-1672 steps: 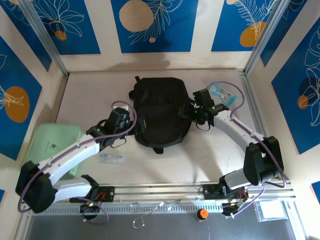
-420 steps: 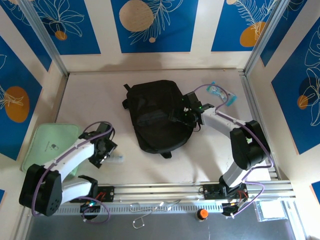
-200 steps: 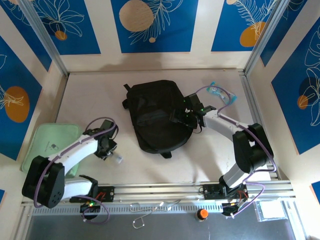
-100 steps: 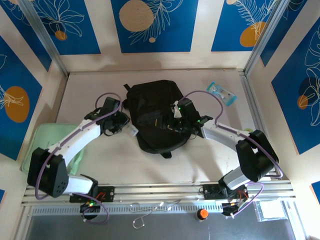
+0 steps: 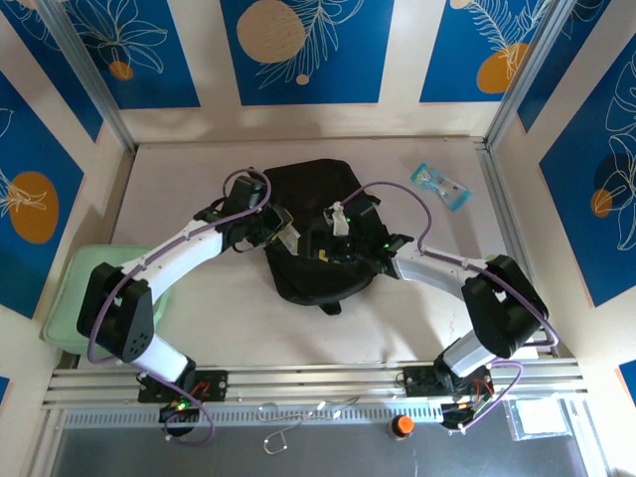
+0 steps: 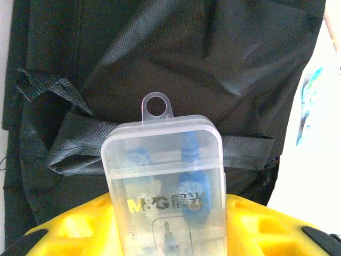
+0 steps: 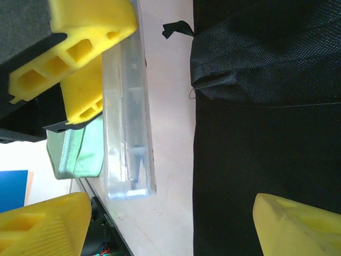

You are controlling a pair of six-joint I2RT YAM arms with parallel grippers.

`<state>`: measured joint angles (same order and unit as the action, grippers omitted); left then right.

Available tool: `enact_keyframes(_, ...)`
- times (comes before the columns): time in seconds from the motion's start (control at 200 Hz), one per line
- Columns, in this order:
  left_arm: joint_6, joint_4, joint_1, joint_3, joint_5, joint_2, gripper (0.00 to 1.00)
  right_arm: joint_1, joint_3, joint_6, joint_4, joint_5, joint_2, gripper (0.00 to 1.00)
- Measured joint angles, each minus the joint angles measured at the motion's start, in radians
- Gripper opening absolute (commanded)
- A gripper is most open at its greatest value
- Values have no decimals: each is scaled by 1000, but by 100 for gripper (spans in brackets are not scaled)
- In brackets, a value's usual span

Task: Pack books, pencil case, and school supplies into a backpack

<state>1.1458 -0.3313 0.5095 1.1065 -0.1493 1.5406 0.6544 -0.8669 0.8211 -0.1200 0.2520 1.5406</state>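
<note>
The black backpack (image 5: 308, 194) lies flat mid-table. My left gripper (image 5: 281, 229) hovers at its left edge, shut on a clear plastic supplies box (image 6: 165, 176) with blue items inside; the backpack (image 6: 176, 64) spreads behind it. My right gripper (image 5: 330, 246) is over the backpack's middle, open, its yellow fingers (image 7: 45, 226) wide apart with nothing held. From the right wrist view the clear box (image 7: 130, 117) hangs edge-on beside the backpack (image 7: 266, 133). The mint green pencil case (image 5: 75, 293) lies at the table's left front. The books are out of view.
A small blue packet (image 5: 437, 186) lies on the table (image 5: 189, 179) at the back right. Walls and aluminium posts close in the table on three sides. The mint case (image 7: 77, 154) sits beyond the left gripper's fingers (image 7: 80, 48).
The left arm has lifted the clear box from the front-left table and carried it to the backpack's left edge. The right gripper has moved left over the backpack.
</note>
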Motion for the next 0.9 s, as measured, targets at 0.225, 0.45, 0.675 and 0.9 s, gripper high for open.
enact_keyframes(0.225,0,13,4,0,-37,7,37,0,-37,16,-29,31,60,49)
enact_keyframes(0.45,0,18,5,0,-46,7,38,-3,-42,43,-77,57,83,35)
enact_keyframes(0.675,-1,32,4,0,-45,8,48,-11,-42,51,-103,77,83,20)
enact_keyframes(0.9,-53,10,3,10,-33,7,82,-34,-42,50,-92,61,82,15)
